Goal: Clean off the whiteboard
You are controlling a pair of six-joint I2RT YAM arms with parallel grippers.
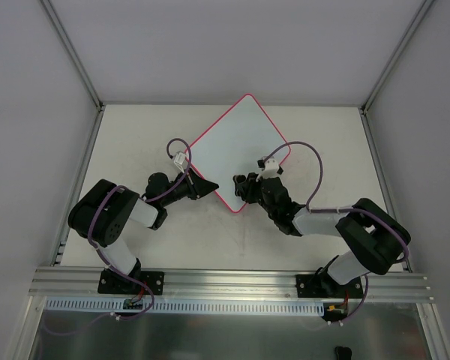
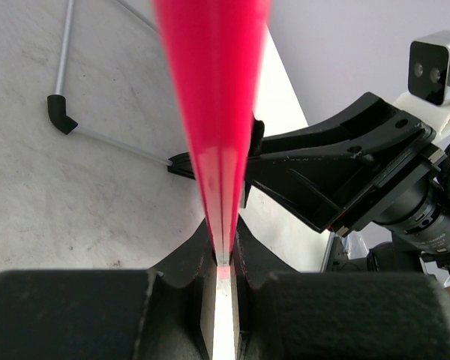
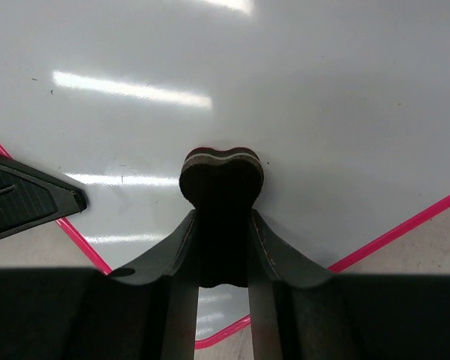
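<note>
The whiteboard [image 1: 236, 146] looks thin, stiff, light and slippery; the left jaws clench its pink frame [image 2: 217, 150], the best hold, while the right jaws grasp the eraser [image 3: 222, 176].

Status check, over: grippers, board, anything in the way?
Left gripper shut on edge of pink-framed white whiteboard. Right gripper shut on dark eraser block, against board. Nothing in the way.

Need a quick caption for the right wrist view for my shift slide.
Right gripper clamps the dark eraser over the pink-framed whiteboard, near one corner.
</note>
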